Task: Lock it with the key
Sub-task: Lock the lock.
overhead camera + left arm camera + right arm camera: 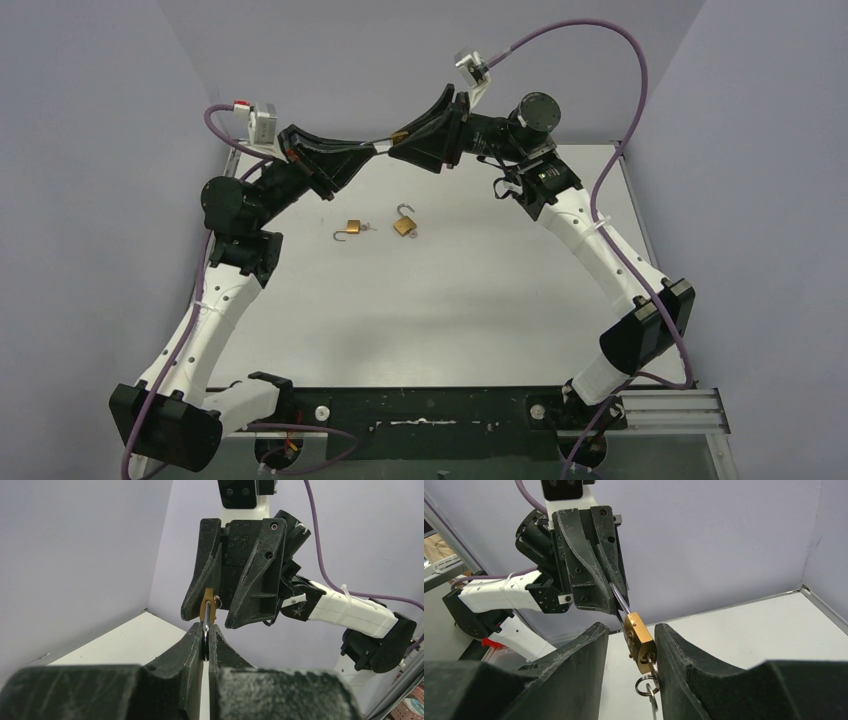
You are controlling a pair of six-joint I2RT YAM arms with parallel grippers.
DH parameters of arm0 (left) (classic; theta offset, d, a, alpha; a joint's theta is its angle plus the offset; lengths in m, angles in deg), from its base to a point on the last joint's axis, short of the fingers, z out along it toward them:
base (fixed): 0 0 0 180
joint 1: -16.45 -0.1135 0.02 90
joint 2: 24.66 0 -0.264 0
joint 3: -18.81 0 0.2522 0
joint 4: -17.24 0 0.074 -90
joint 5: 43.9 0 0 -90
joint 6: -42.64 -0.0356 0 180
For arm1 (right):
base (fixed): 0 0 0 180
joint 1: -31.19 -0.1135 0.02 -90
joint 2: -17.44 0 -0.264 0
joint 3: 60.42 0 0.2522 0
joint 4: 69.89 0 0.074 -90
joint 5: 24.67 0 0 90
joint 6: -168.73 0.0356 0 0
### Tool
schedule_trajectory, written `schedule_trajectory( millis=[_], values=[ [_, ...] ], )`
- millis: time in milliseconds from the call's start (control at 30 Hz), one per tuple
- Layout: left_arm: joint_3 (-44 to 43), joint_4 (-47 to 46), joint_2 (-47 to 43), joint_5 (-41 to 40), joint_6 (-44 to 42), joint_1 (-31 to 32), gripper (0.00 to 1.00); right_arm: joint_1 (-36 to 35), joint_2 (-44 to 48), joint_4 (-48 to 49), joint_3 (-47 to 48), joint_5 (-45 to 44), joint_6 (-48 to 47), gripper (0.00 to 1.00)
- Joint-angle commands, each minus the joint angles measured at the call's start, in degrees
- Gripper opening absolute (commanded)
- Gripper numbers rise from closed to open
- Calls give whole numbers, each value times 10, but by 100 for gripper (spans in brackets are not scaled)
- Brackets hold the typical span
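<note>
Mid-air: padlock (640, 645) in L gripper (205, 632); R gripper (630, 628) half-open

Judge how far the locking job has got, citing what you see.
Done: left gripper holds a padlock up by its shackle, key ring hanging below. In hand: right gripper straddles it, jaws not clamped. To do: whether the shackle is shut is hidden; two more padlocks lie open on the table.

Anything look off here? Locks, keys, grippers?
Nothing damaged or spilled. On the table, the left padlock and the right padlock lie with shackles swung open. The third padlock hangs tilted in mid-air, shackle pinched in the left gripper, key ring dangling below, body between the fingers of the open right gripper.
</note>
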Motion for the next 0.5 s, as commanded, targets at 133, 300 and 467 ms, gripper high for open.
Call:
schedule_trajectory(
  millis=[133, 300, 467],
  values=[
    [-8, -11, -15, -5, -13, -1, 0, 9, 26, 46, 18, 3, 16, 39],
    [-11, -11, -12, -4, -13, -1, 0, 14, 28, 49, 17, 4, 20, 30],
    [-12, -14, -8, -6, -13, -1, 0, 16, 25, 49, 19, 11, 27, 0]
  ],
)
